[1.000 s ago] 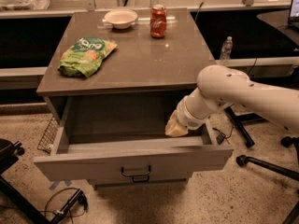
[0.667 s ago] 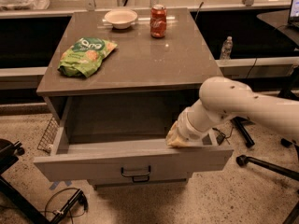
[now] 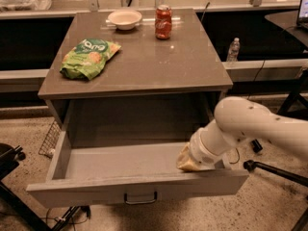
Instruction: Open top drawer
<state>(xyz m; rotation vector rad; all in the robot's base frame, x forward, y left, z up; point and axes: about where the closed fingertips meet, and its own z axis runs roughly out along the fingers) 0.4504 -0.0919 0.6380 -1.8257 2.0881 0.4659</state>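
Note:
The top drawer (image 3: 139, 186) of the grey cabinet stands pulled well out toward me, its flat front low in the view with a small dark bar handle (image 3: 140, 198). Its grey box interior (image 3: 115, 160) shows. My white arm (image 3: 250, 126) reaches in from the right. My gripper (image 3: 185, 161) is down inside the drawer at its right front corner, just behind the front panel, and its white body and tan end show.
On the cabinet top (image 3: 159, 61) lie a green snack bag (image 3: 89, 57), a white bowl (image 3: 124, 19) and a red soda can (image 3: 163, 21). A water bottle (image 3: 233, 49) stands behind at the right. Chair legs (image 3: 274, 170) are on the floor at the right, dark gear (image 3: 9, 162) at the left.
The drawer has slid further out toward me. My arm and gripper have moved down and forward with its right front corner.

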